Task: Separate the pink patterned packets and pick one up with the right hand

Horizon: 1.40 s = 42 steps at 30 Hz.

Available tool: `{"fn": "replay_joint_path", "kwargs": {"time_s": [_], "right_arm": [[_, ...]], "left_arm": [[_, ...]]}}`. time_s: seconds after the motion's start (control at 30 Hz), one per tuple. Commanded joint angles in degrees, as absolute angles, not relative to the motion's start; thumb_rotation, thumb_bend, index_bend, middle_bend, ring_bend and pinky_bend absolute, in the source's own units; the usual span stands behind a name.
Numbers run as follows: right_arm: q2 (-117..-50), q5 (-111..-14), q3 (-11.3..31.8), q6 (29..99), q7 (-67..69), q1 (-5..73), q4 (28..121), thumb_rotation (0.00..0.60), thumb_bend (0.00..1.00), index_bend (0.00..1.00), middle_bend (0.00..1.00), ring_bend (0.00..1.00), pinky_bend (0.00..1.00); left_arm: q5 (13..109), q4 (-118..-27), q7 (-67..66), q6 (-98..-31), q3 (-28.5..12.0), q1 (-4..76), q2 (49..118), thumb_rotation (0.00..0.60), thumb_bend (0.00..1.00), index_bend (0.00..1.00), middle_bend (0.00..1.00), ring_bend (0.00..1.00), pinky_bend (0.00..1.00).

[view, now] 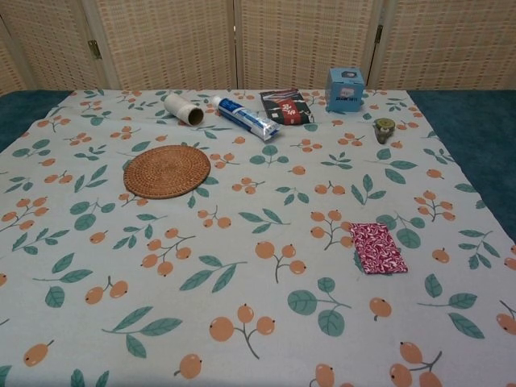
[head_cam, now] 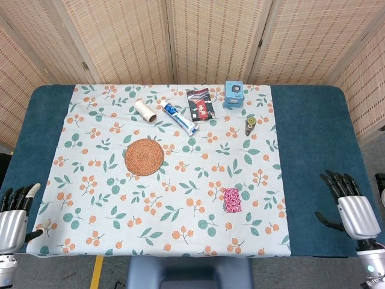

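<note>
Pink patterned packets (head_cam: 232, 200) stacked, count unclear; left robot hand (head_cam: 13, 212) half cropped.

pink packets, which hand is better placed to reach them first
Right. The packets lie right of the cloth's middle, nearer the right hand, which is open at the table's right edge. The left hand is open at the near left corner.

A blue table (head_cam: 313, 138) carries a floral cloth (head_cam: 180, 180) over its middle.
</note>
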<state>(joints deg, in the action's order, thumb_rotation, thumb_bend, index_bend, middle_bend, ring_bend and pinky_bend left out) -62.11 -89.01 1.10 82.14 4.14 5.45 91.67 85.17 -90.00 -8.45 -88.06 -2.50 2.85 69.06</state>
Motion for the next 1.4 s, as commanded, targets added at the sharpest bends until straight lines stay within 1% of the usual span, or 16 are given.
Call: {"fn": "replay_joint_path", "kwargs": {"time_s": [0.03, 0.17, 0.23, 0.3, 0.33, 0.37, 0.43, 0.5, 0.63, 0.8, 0.93, 1.13, 1.4], "right_arm": [[-61.98, -89.35, 0.78, 80.76, 3.86, 6.17, 92.15, 0.549, 0.27, 0.09, 0.09, 0.06, 0.03], [-61.51, -90.33, 0.29, 77.47, 1.26, 8.15, 94.16, 0.544, 0.27, 0.09, 0.08, 0.06, 0.03], [-61.42, -90.09, 0.37, 75.53, 0.00, 9.29, 95.60, 0.523, 0.27, 0.12, 0.07, 0.03, 0.01], [-61.41, -89.09, 0.43, 72.38, -1.13, 10.84, 97.66, 0.469, 0.27, 0.16, 0.06, 0.01, 0.00], [-61.29, -88.34, 0.38, 69.99, -1.71, 11.94, 99.04, 0.419, 0.27, 0.18, 0.05, 0.00, 0.00], [-61.10, -87.68, 0.28, 67.89, -2.20, 12.89, 100.08, 0.390, 0.27, 0.19, 0.04, 0.00, 0.00], [-60.54, -85.92, 0.05, 62.57, -2.72, 15.31, 102.55, 0.310, 0.27, 0.19, 0.01, 0.00, 0.00], [-60.81, -84.96, 0.25, 58.53, -1.33, 17.61, 103.82, 0.253, 0.27, 0.20, 0.00, 0.00, 0.00], [-62.99, -83.45, 0.94, 53.60, -0.86, 21.00, 103.04, 0.163, 0.27, 0.24, 0.01, 0.00, 0.00], [-67.60, -80.17, 1.84, 48.20, -3.61, 25.05, 100.45, 0.153, 0.27, 0.25, 0.01, 0.00, 0.00], [-71.07, -77.43, 1.90, 45.14, -7.34, 27.51, 98.50, 0.149, 0.27, 0.26, 0.01, 0.00, 0.00], [-75.12, -74.69, 2.10, 44.62, -12.27, 29.65, 96.29, 0.150, 0.27, 0.26, 0.01, 0.00, 0.00], [-77.31, -74.18, 1.90, 45.82, -14.50, 30.92, 94.97, 0.148, 0.27, 0.26, 0.01, 0.00, 0.00]], "left_arm": [[85.22, -90.15, -8.34, -88.09, -2.53, 2.86, 68.96, 0.600, 0.27, 0.13, 0.14, 0.12, 0.01], [85.81, -89.91, -7.81, -88.60, -2.50, 2.79, 68.99, 0.600, 0.27, 0.14, 0.14, 0.12, 0.01], [86.04, -89.65, -7.57, -88.70, -2.39, 2.73, 69.03, 0.600, 0.27, 0.14, 0.14, 0.12, 0.01], [86.12, -89.37, -7.28, -88.86, -2.27, 2.56, 69.12, 0.600, 0.27, 0.14, 0.14, 0.12, 0.01], [86.14, -89.31, -7.07, -88.94, -2.19, 2.45, 69.12, 0.600, 0.27, 0.14, 0.14, 0.12, 0.01], [86.18, -89.25, -6.94, -89.00, -2.12, 2.36, 69.10, 0.600, 0.28, 0.14, 0.14, 0.12, 0.01], [86.36, -89.09, -6.70, -89.03, -1.80, 2.15, 68.92, 0.600, 0.30, 0.15, 0.14, 0.13, 0.01], [86.46, -88.79, -6.31, -89.17, -1.56, 1.89, 68.84, 0.600, 0.32, 0.16, 0.14, 0.14, 0.01], [86.29, -88.12, -5.38, -89.19, -1.37, 1.55, 68.89, 0.600, 0.33, 0.16, 0.14, 0.14, 0.01], [86.55, -86.98, -4.63, -89.10, -1.17, 1.44, 69.26, 0.600, 0.33, 0.17, 0.14, 0.14, 0.01], [86.38, -86.32, -4.05, -88.85, -1.09, 1.34, 69.44, 0.600, 0.33, 0.18, 0.14, 0.15, 0.01], [86.24, -85.23, -3.13, -88.86, -1.16, 1.19, 69.97, 0.600, 0.33, 0.18, 0.14, 0.15, 0.01], [86.34, -84.53, -2.52, -88.94, -1.16, 1.05, 70.39, 0.600, 0.33, 0.18, 0.14, 0.15, 0.01]]}}
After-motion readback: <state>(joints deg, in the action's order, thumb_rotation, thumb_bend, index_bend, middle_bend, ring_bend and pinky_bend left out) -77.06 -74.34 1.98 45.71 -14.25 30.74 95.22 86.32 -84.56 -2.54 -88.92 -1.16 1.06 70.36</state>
